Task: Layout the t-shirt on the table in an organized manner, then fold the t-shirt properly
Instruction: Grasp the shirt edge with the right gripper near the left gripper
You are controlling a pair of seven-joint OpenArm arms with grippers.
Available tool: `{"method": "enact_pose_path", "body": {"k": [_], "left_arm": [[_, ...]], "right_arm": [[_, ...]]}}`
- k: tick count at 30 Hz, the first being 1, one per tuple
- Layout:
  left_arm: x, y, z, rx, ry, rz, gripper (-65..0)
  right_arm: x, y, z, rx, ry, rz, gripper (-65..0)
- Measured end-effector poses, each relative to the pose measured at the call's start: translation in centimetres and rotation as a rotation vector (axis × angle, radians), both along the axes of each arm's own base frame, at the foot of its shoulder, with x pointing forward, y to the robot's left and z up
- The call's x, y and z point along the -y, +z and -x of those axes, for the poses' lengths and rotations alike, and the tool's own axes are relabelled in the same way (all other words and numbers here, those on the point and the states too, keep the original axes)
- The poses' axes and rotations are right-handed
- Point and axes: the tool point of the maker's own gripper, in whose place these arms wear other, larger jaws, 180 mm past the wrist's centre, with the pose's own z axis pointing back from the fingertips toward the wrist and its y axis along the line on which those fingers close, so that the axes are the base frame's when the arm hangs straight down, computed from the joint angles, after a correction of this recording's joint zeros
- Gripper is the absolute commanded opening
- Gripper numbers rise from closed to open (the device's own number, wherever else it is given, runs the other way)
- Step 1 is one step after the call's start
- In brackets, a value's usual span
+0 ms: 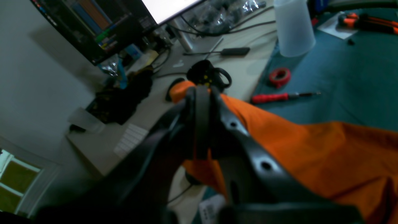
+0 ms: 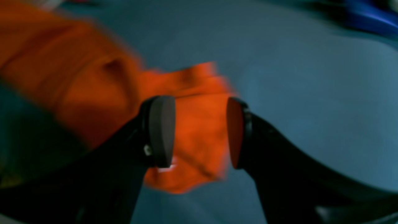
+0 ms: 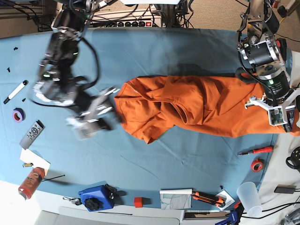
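In the left wrist view the left gripper (image 1: 201, 93) has its jaws pressed together on a fold of the t-shirt (image 1: 311, 149), with orange cloth bunched above and below the fingertips; the base view shows that arm only from above, at the garment's right end, with the pinch itself hidden under the wrist. The right wrist view shows the right gripper (image 2: 200, 130) with jaws spread wide, both round pads (image 2: 161, 129) bare and a blurred end of the t-shirt (image 2: 93, 90) lying beyond the gap, gripped by neither pad. In the base view the right gripper (image 3: 96, 117) is motion-blurred just beside the shirt's left edge. That view alone shows the whole t-shirt (image 3: 197, 105), stretched crumpled across the middle of the table (image 3: 154, 51), and a red screwdriver (image 3: 255, 151) and red tape roll (image 3: 256, 165) near the right edge.
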Motion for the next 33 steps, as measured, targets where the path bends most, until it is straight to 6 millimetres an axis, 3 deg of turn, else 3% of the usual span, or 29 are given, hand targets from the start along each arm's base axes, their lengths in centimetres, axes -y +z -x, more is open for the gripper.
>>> {"method": "enact_pose_path", "body": {"k": [4, 7, 10, 13, 17, 23, 29, 30, 33], "left_arm": [[0.0, 0.0, 0.0, 0.002, 0.001, 0.0, -65.0], [0.0, 0.0, 0.0, 0.003, 0.001, 0.0, -65.0], [0.2, -0.3, -0.1, -0.004, -0.01, 0.021, -65.0], [0.2, -0.3, -0.1, -0.004, -0.011, 0.022, -65.0], [0.2, -0.3, -0.1, -0.004, -0.011, 0.023, -65.0], [0.2, -0.3, -0.1, -0.004, -0.011, 0.023, -65.0], [0.2, -0.3, -0.1, -0.005, -0.012, 0.026, -65.0], [0.2, -0.3, -0.1, -0.005, -0.013, 0.026, -65.0], [0.2, -0.3, -0.1, -0.005, -0.012, 0.026, -65.0]], "right_arm": [[-7.5, -1.7, 2.8, -0.022, 0.272, 0.107, -37.4], [-10.1, -3.8, 4.3, 0.011, 0.385, 0.294, -37.4], [-13.1, -4.3, 6.4, 0.067, 0.526, 0.35, -37.4], [-14.9, -4.9, 7.8, 0.11, 0.615, 0.423, -37.4], [-16.0, -5.7, 8.9, 0.126, 0.668, 0.443, -37.4], [-14.1, -10.5, 6.9, 0.016, 0.665, 0.577, -37.4], [-15.4, -10.4, 6.2, 0.047, 0.683, 0.516, -37.6], [-15.7, -10.2, 6.3, 0.055, 0.686, 0.5, -40.0], [-15.6, -10.2, 6.0, 0.048, 0.659, 0.498, -62.2]]}}
